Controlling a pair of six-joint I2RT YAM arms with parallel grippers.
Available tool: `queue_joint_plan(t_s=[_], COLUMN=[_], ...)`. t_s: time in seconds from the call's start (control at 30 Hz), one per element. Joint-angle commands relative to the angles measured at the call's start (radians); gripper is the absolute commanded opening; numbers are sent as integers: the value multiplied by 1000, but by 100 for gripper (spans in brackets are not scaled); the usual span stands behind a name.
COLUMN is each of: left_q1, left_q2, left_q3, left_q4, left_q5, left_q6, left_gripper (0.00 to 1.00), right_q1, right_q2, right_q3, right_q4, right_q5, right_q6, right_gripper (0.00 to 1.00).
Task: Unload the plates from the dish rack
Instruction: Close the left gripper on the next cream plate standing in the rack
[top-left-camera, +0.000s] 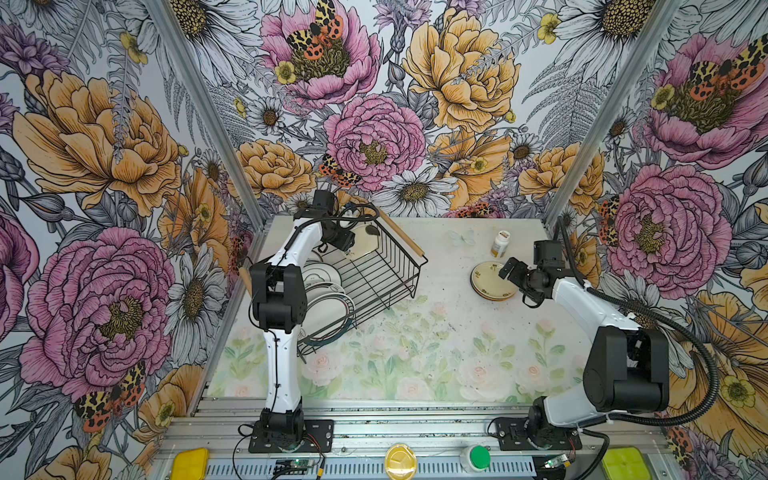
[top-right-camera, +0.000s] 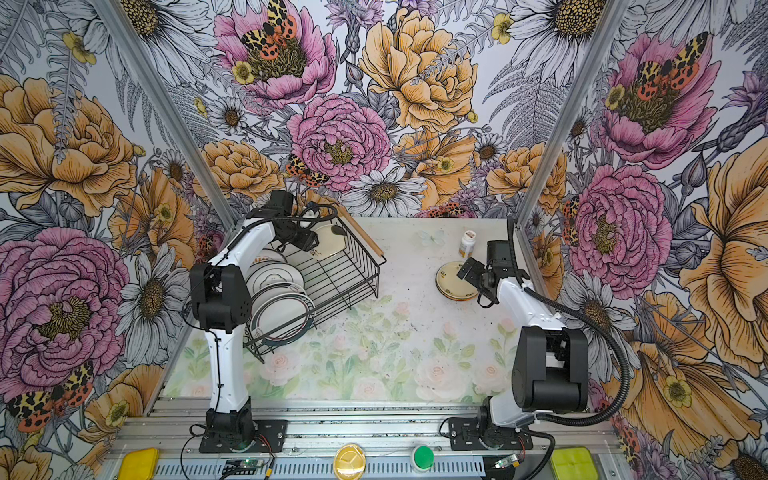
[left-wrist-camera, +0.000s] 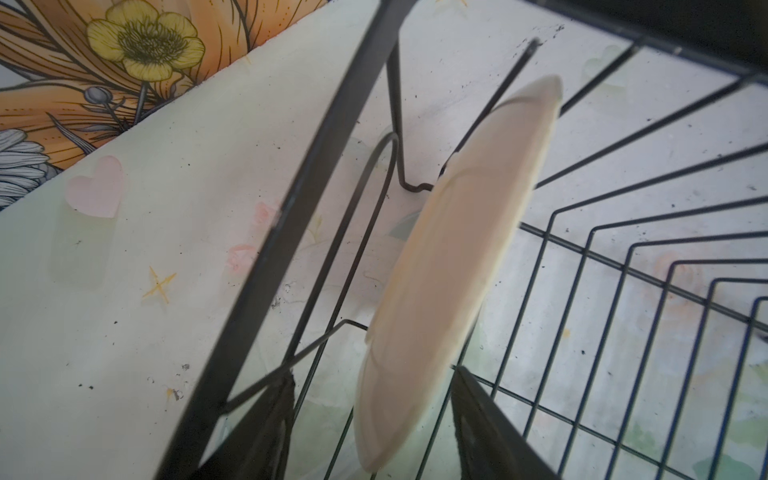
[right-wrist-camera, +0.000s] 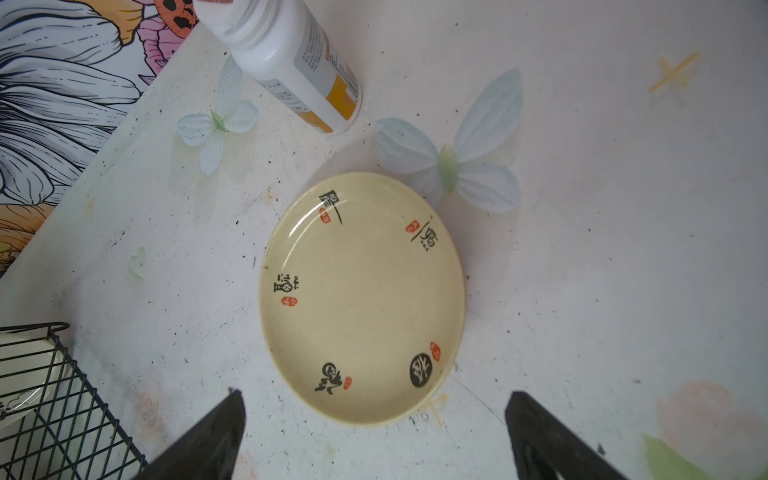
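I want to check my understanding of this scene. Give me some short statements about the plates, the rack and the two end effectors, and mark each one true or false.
1. The left end effector is inside the dish rack, with one finger on each side of a cream plate that stands on edge. True.
2. The right end effector grips a plate. False: it is open and holds nothing; the plate with characters lies on the table.
3. The white bottle lies inside the rack. False: it stands upright on the table, outside the rack.
4. Several rimmed plates stand in the rack. True.
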Motion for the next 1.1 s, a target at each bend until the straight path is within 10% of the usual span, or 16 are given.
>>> queue_joint_plan(t_s=[0.0,1.07], left_q1=[-8,-26], left_q2=[12,88], left_q3=[20,83], left_q4=[22,21], left_q5=[30,15], left_q6=[10,10], left_gripper=[61,21], right_q1=[-10,-20], right_q2=[-19,0], right_q3=[2,18], right_q4=[-1,-1], right_q5=[-1,-10], right_q6=[-17,-25], right_gripper=[99,99])
